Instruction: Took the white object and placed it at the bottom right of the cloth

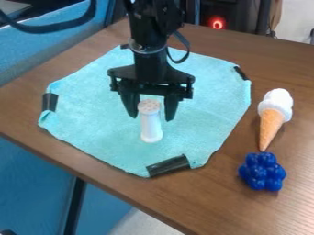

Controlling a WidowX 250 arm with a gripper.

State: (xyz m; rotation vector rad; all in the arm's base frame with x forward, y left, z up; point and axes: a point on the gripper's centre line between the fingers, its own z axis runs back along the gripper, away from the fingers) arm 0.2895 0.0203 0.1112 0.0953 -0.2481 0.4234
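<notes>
We judged the task to be at its grasping stage: the gripper [152, 117] hung over the cloth [92, 119], its fingers parted on either side of the white object [151, 127], which stood upright just below the cloth's middle. We took the gripper to be open, though contact at the object's upper part was hard to make out. The approach thus appeared done; we judged that closing the grip, carrying the object to the bottom right of the cloth and releasing it were left. We observed the turquoise cloth spread on a brown wood-grain table [279, 59], with black strips [168, 166] at its edges. To the right of the cloth, a toy ice-cream cone [272, 114] lay with its tip near a cluster of blue balls [262, 172]. Beyond the table we noted a blue surface [46, 48] at the upper left, a round red light [217, 22] at the rear and pale floor [136, 223] below.
</notes>
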